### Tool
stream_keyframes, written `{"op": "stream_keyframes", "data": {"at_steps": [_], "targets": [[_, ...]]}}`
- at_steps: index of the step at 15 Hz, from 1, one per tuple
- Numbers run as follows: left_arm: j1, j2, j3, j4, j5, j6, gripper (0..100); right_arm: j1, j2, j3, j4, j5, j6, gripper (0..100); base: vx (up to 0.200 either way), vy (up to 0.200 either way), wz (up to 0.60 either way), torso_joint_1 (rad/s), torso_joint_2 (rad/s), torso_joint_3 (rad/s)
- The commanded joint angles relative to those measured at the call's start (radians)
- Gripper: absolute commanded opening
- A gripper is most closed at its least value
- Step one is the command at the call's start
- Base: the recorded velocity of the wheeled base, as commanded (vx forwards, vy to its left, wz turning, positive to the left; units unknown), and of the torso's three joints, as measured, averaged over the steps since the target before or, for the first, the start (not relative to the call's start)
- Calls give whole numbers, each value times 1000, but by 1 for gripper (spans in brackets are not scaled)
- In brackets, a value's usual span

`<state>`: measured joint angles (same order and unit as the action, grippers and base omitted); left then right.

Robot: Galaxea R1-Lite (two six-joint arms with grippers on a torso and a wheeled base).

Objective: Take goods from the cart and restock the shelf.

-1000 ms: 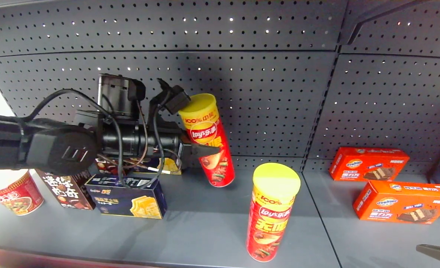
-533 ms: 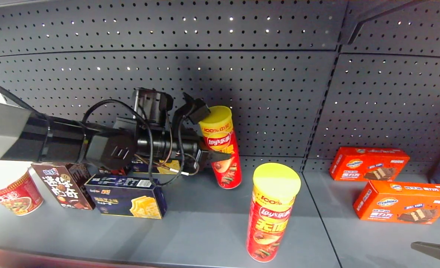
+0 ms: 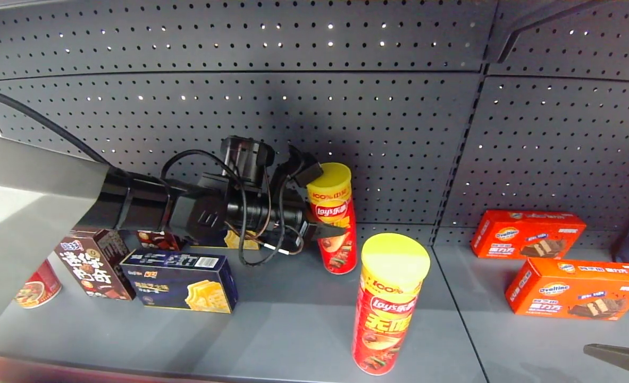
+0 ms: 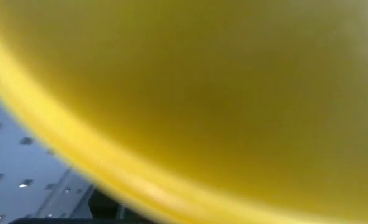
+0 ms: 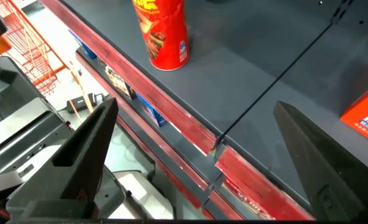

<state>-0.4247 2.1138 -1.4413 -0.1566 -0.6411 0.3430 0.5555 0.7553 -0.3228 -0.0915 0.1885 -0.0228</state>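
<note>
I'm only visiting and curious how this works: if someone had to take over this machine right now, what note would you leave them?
Left gripper: shut on a chip can, held upright at the back of the shelf. I cannot tell whether its base touches the shelf.
Right gripper: open and empty, hanging off the shelf's front edge.
Done: a second chip can stands nearer the front, between a blue box and orange boxes.
Left: probably set the held can down, let go, pull the arm back, then fetch the next item.
</note>
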Motion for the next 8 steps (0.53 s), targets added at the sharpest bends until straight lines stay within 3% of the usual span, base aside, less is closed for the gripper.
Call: {"op": "stream_keyframes", "data": {"at_steps": [1,8], "targets": [[4,8,-14,12,0,8,0,1,4,2,-1,0,0,100,0,0,0,0,0,0],[1,41,-67,25,0,11,0,9,4,8,-1,2,0,100,0,0,0,0,0,0]]}}
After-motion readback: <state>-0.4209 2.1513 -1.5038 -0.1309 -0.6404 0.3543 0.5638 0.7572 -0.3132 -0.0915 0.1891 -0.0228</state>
